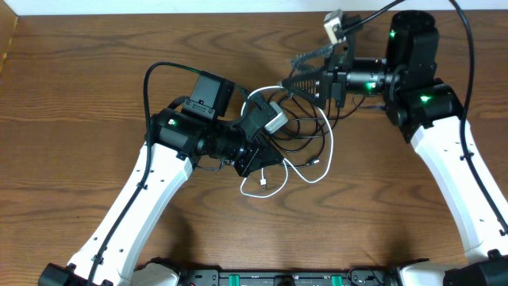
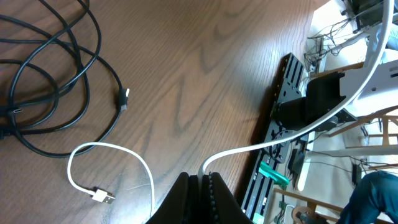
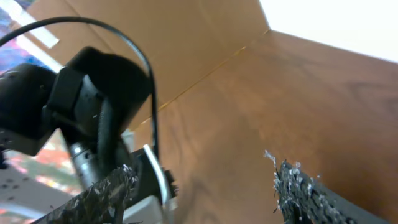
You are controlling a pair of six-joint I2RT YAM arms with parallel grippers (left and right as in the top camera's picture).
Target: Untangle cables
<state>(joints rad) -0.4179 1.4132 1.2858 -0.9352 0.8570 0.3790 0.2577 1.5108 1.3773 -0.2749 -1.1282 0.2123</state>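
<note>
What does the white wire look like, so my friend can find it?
Look at the middle of the brown wooden table, where cords are piled between the two robot arms. The white cable curls out of the pile toward the robot's side, pinched in the left claw. It is the only white one; the black cords beside it are dark.

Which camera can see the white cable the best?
The left wrist view. There the white cable shows its loop, its plug and the stretch running into the shut jaws of the left gripper. The overhead view shows it small and partly hidden under that gripper. The right wrist view shows none of it that I can tell.
</note>
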